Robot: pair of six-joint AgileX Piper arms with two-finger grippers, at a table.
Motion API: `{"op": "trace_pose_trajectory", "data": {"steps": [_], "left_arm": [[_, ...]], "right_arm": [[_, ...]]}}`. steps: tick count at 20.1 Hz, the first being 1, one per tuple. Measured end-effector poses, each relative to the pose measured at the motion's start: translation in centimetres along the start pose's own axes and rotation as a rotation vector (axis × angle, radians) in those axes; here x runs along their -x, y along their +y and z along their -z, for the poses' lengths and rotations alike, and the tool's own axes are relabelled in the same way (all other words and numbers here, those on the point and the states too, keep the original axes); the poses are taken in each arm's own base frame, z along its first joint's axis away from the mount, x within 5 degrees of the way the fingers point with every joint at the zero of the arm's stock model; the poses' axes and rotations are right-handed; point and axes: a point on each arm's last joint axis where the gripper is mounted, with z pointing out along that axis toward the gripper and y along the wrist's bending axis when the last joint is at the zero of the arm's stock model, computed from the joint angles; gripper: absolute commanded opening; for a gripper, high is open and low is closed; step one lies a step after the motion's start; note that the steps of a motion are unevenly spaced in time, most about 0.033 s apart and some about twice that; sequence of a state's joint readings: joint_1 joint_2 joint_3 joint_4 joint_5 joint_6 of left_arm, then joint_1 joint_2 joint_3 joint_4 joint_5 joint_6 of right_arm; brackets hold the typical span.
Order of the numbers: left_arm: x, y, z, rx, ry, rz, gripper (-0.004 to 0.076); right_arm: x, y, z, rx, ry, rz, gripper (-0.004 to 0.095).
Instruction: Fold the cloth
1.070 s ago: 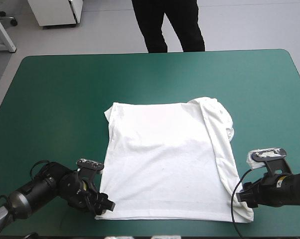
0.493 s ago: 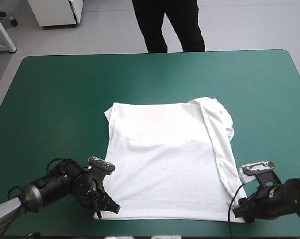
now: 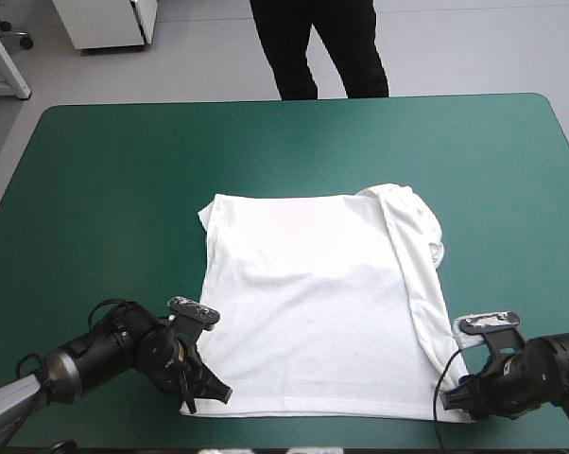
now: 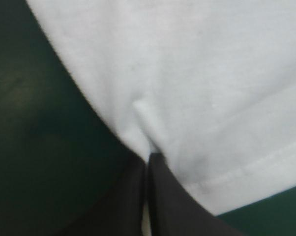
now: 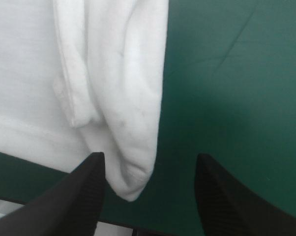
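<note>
The white T-shirt (image 3: 313,303) lies spread flat on the middle of the teal-green table, its right side folded over into a thick strip (image 3: 422,284). My left gripper (image 3: 207,390) is at the shirt's near-left corner. In the left wrist view its black fingers (image 4: 158,196) meet in one arch, pinching the hem of the T-shirt (image 4: 187,73). My right gripper (image 3: 457,397) is at the near-right corner. In the right wrist view the right gripper (image 5: 149,158) stands open, with the rolled corner of the T-shirt (image 5: 123,123) lying between its fingers, closer to one.
Bare teal-green cover (image 3: 114,189) surrounds the shirt on the left, right and far sides. Both grippers are low and close to the table's near edge (image 3: 322,430). Only a narrow band of cover lies between the hem and that edge.
The left gripper slid in onto the shirt's near-left corner and shut on the hem. The right arm shifted slightly toward the near edge, staying at the near-right corner.
</note>
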State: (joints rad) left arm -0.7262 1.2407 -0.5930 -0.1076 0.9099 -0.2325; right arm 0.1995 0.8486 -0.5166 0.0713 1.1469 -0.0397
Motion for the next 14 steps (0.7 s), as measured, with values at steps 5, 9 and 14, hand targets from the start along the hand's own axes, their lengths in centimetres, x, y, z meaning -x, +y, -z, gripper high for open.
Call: {"op": "trace_pose_trajectory", "data": {"steps": [5,9,14], "left_arm": [[0.2,-0.3,-0.1,-0.032,-0.018,0.023,-0.0009],[0.5,-0.8,-0.1,-0.074,-0.047,0.051,-0.0009],[0.7,-0.9,-0.2,-0.089,-0.062,0.061,-0.0009]], "right_arm": [[1.2,-0.1,-1.5,0.001,0.081,-0.011,0.0468],[2.1,-0.1,-3.0,0.008,0.147,-0.024,0.0342],[2.7,0.0,-3.6,0.027,0.206,-0.006,-0.0013]]}}
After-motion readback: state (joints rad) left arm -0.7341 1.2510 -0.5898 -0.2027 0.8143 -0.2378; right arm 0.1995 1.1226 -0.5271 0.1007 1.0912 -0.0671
